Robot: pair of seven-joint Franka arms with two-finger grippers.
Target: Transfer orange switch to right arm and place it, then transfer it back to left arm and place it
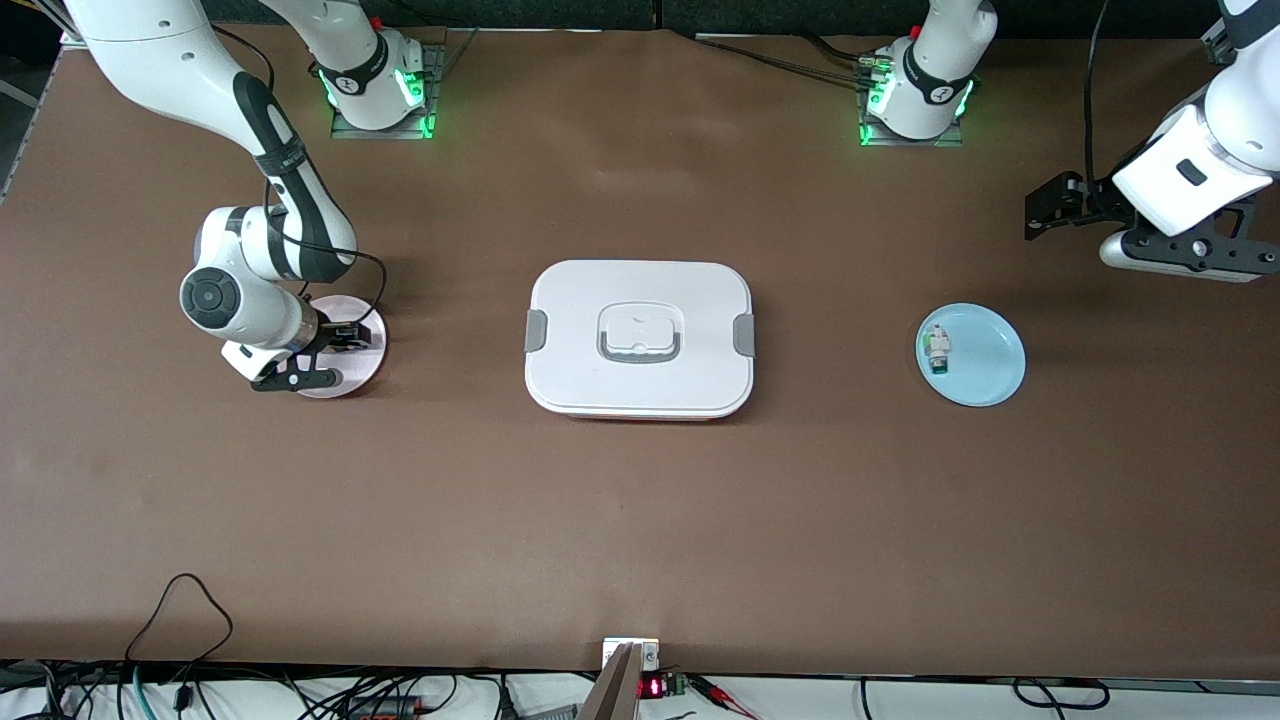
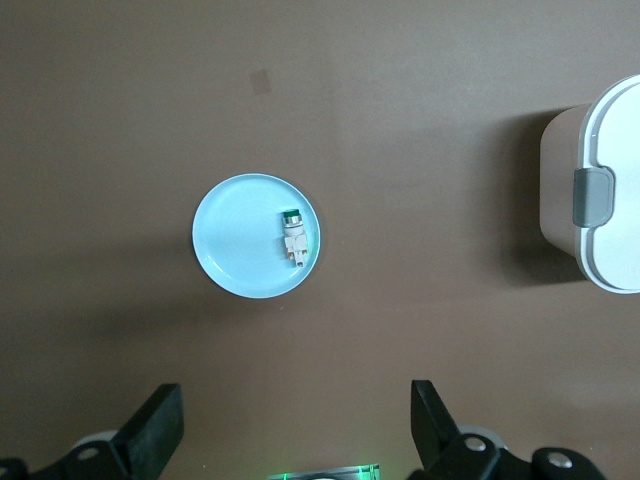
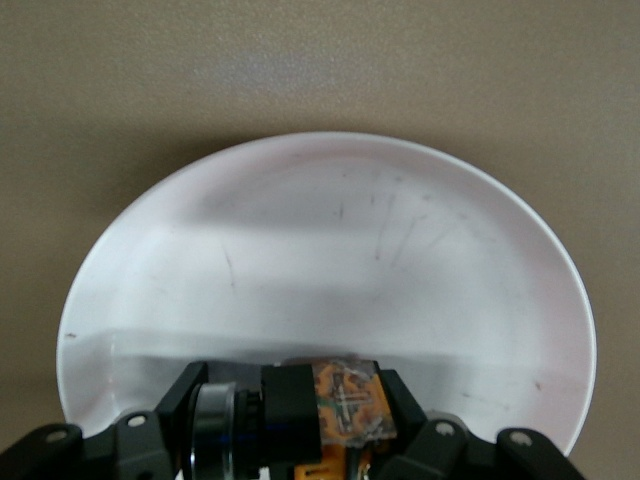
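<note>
gripping tiny cylindrical orange switch, right end effector on glossy round plate

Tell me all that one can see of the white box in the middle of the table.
The box is big, white and rounded-rectangular, seemingly plastic. Its lid is on, with a grey handle lying flat in a recess and a grey latch at each short end. A thin reddish edge shows under its base. It rests flat on the brown table, between the pink plate and the blue plate. Nothing touches it but the table.
</note>
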